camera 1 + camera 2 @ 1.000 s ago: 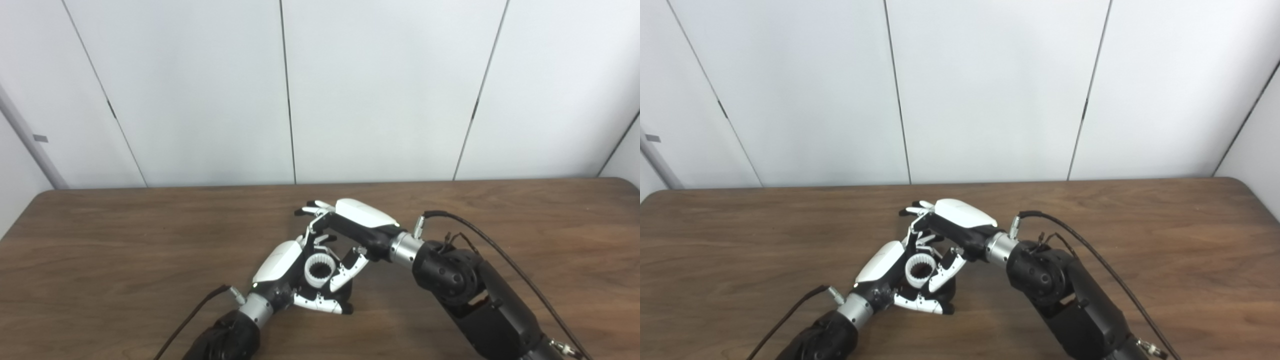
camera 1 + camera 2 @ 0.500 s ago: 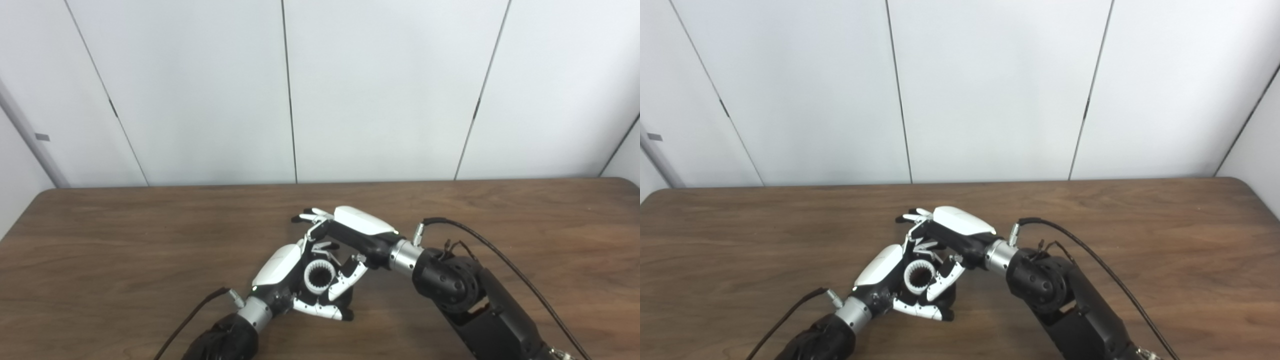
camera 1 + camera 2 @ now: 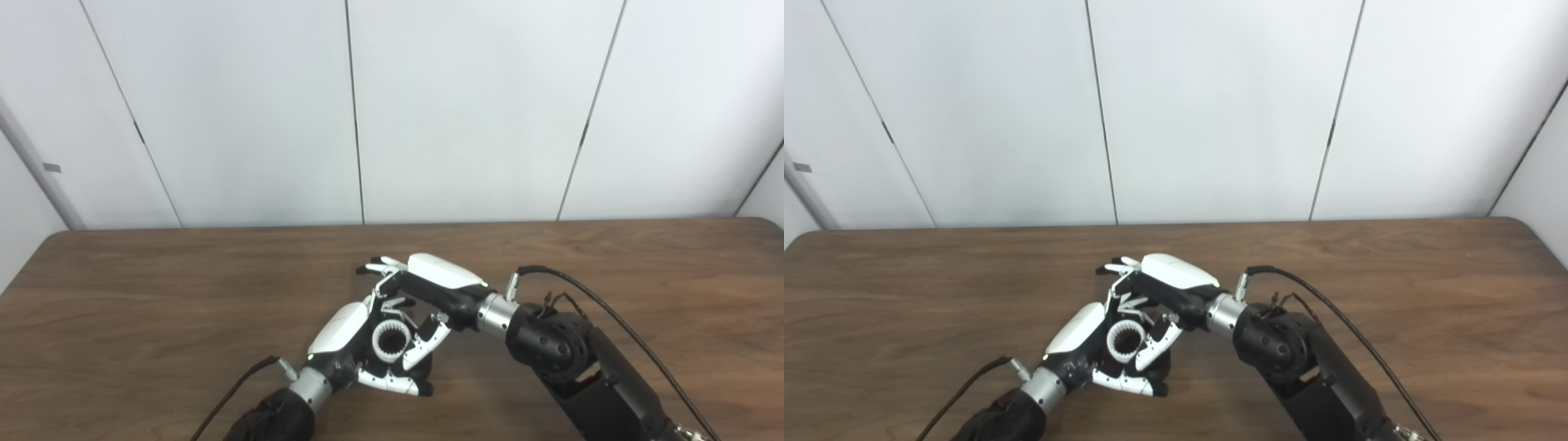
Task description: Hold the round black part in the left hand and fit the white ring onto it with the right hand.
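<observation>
- Hands met near the middle of the brown wood-grain table (image 3: 153, 306), close to the front edge, w/ white wall panels (image 3: 245, 110) behind.
- Left hand (image 3: 361, 343), white-backed w/ black palm, came in from bottom left; fingers curled up & around the round black part (image 3: 421, 366), thumb lying along the near side. Held it — grip closed on that part.
- Round black part was mostly hidden by fingers; only dark edges showed below & to the right of the ring, so its exact shape couldn't be told.
- White ring w/ toothed inner wall (image 3: 390, 340) sat in the cup of the left hand, opening facing up toward the cams. Looked seated on top of the black part, but how far down it sat — couldn't tell.
- Right hand (image 3: 422, 288) reached in from the right, palm down, wrist angled toward the left hand. Its fingers (image 3: 395, 304) bent down at the far rim of the ring, thumb (image 3: 429, 343) at the ring's right side.
- Right hand's grip was fairly wide, around the ring; contact on both sides wasn't clear, & real clamping force couldn't be judged.
- Two hands touched or nearly touched at the fingertips around the ring.
- Black cable (image 3: 612, 318) looped off the right wrist over the table; another black cable (image 3: 233, 392) ran from the left wrist to the bottom edge.
</observation>
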